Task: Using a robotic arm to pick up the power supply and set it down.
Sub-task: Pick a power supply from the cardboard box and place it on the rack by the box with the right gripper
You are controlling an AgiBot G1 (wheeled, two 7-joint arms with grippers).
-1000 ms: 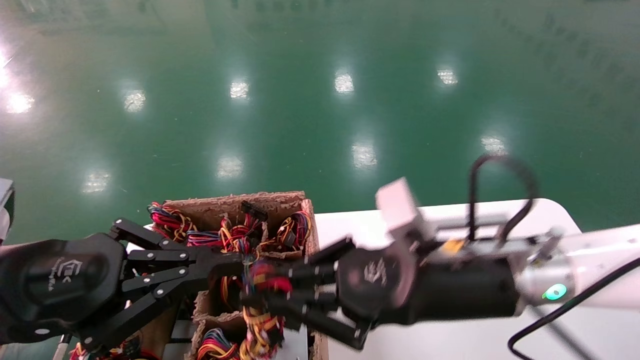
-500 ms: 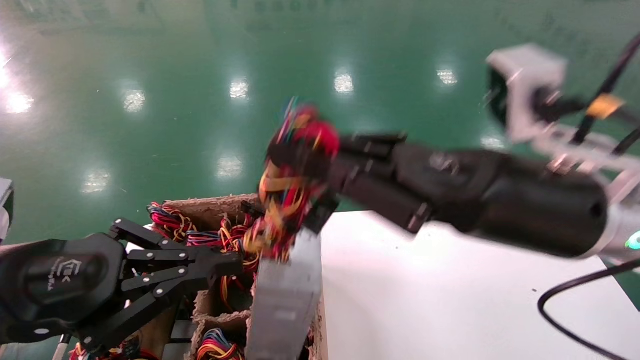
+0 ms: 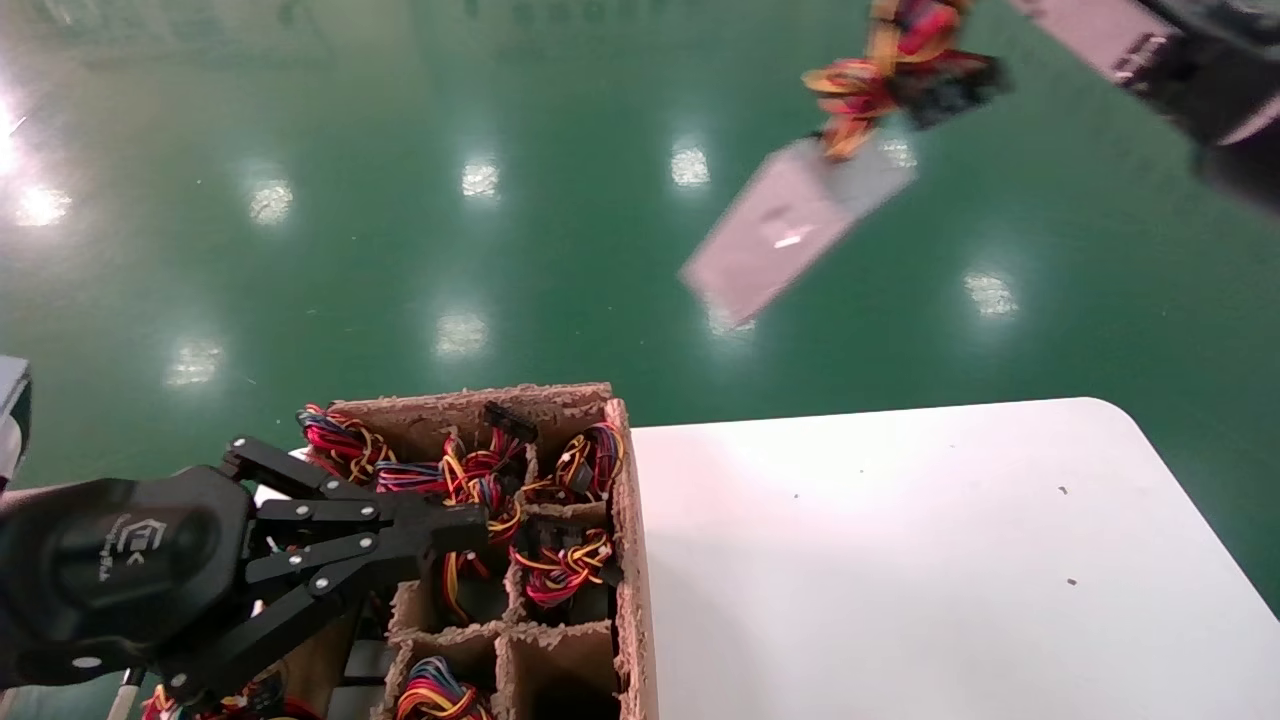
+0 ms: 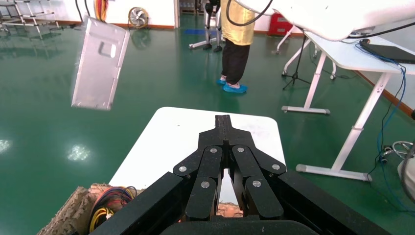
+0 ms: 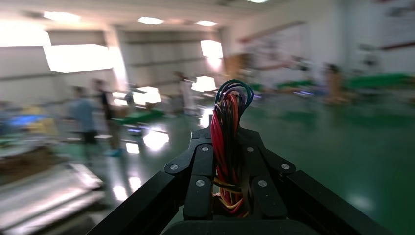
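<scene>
power supply [image 3: 790,235]: airborne, upper right of head view, hanging by its wires [image 3: 880,75]; long axis diagonal, free end pointing lower left
right end effector [image 5: 230,147]: pinching the wires
left end effector [image 3: 470,520]: pressed together, lower left over carton [image 3: 625,520]

Bright overhead lighting is mirrored as rows of white glare spots on the glossy green floor [image 3: 560,230]. The hanging power supply [image 3: 790,230] is smeared by blur. The right wrist view's background is heavily streaked, perhaps by motion; only the wires [image 5: 230,147] and gripper are sharp.
</scene>
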